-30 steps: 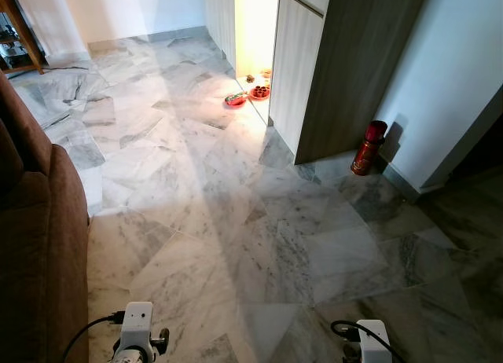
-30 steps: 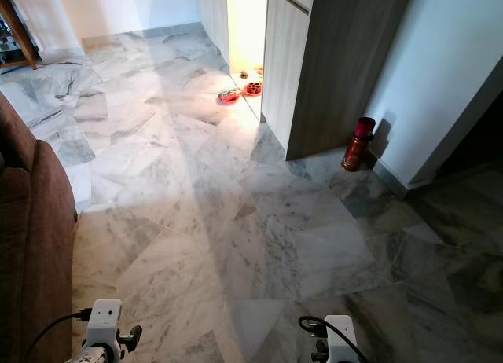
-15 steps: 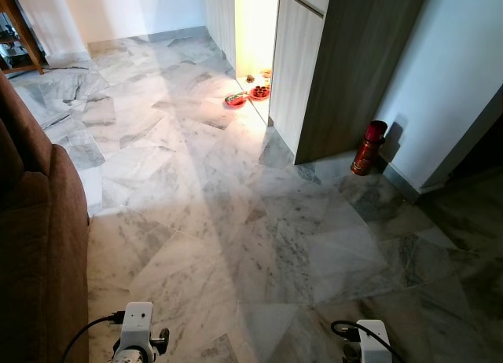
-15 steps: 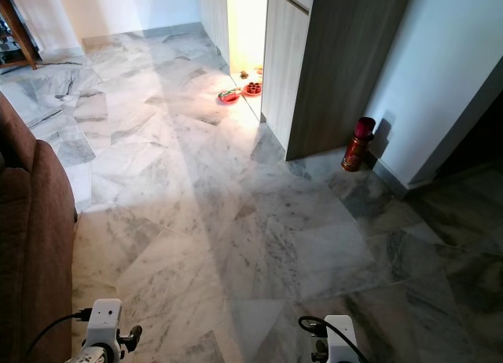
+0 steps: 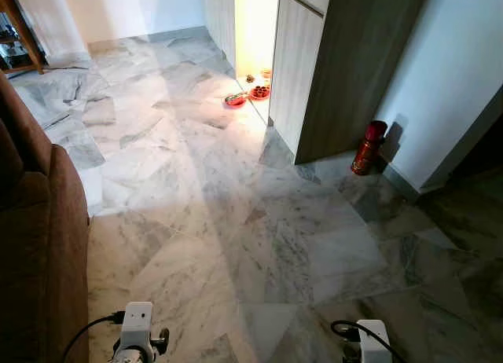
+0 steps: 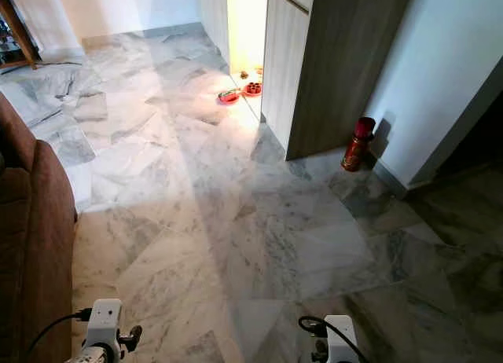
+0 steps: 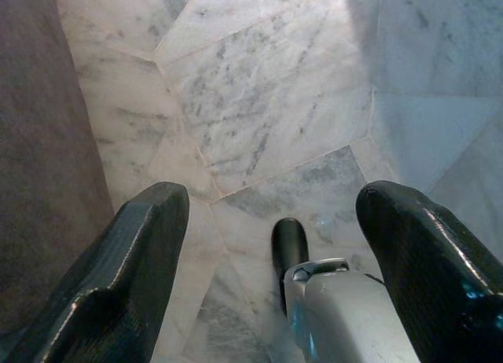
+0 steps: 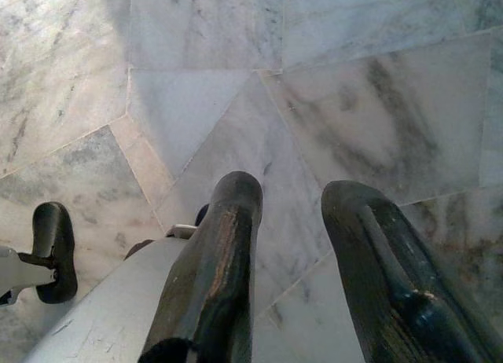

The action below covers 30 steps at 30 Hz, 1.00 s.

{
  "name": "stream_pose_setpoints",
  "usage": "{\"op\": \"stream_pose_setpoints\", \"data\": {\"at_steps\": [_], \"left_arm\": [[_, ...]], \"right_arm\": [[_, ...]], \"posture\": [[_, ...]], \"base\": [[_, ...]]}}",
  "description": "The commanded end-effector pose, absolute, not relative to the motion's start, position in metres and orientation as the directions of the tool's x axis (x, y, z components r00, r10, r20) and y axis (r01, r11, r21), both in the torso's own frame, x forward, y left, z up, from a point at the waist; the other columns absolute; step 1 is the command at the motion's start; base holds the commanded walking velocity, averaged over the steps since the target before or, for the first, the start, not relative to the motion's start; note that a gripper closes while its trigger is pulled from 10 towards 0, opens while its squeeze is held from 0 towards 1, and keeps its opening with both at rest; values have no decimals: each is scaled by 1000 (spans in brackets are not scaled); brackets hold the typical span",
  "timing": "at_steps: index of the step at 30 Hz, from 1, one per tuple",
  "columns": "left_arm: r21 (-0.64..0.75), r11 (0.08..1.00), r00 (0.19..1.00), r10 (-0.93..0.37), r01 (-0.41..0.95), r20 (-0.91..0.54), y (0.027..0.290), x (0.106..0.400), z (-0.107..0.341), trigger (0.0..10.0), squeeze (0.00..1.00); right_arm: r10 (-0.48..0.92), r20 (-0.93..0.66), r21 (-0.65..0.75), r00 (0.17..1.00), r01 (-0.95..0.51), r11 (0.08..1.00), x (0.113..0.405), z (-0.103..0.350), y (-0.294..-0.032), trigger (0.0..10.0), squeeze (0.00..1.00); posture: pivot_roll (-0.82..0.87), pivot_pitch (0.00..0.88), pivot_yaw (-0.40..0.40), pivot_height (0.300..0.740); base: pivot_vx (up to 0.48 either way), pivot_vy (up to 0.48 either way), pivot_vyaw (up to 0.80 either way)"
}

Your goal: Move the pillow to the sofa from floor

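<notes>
Nothing has moved; sofa stays at frame left. Left gripper spread wide, right gripper slightly parted, both idle over floor, likely searching.

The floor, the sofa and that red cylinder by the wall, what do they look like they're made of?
The floor looks like polished marble: grey veining, angular slabs, a soft sheen. The sofa looks like brown woven or suede-like fabric, matte, with no shine. The red cylinder seems glossy painted metal, probably; too small to be sure.
</notes>
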<state>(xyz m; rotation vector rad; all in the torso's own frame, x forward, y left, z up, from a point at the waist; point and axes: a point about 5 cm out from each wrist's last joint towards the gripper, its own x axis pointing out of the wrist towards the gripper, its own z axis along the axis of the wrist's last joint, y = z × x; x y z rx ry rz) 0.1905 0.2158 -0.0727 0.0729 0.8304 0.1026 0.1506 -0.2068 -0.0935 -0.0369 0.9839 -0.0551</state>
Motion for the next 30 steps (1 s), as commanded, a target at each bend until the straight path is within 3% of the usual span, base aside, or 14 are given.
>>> {"op": "stream_pose_setpoints", "data": {"at_steps": [1, 21, 22, 30], "left_arm": [[100, 992, 576, 36, 80, -816, 203, 176, -84, 10000, 0], [100, 992, 576, 36, 80, -816, 203, 176, -84, 10000, 0], [93, 993, 588, 33, 72, -808, 198, 177, -84, 10000, 0], [92, 994, 590, 42, 55, -806, 203, 175, -84, 10000, 0]], "right_arm": [[-36, -803, 90, 594, 180, 980, 176, -87, -189, 10000, 0], [-36, -803, 90, 594, 180, 980, 176, -87, -189, 10000, 0], [-28, -812, 88, 583, 169, 982, 172, -89, -187, 10000, 0], [-33, -818, 81, 574, 172, 982, 168, -90, -187, 10000, 0]], "posture": [[-14, 41, -18, 740], [-14, 41, -18, 740], [-35, 6, -12, 740], [-39, 3, 0, 740]], "base": [[0, 0, 0], [0, 0, 0], [0, 0, 0], [0, 0, 0]]}}
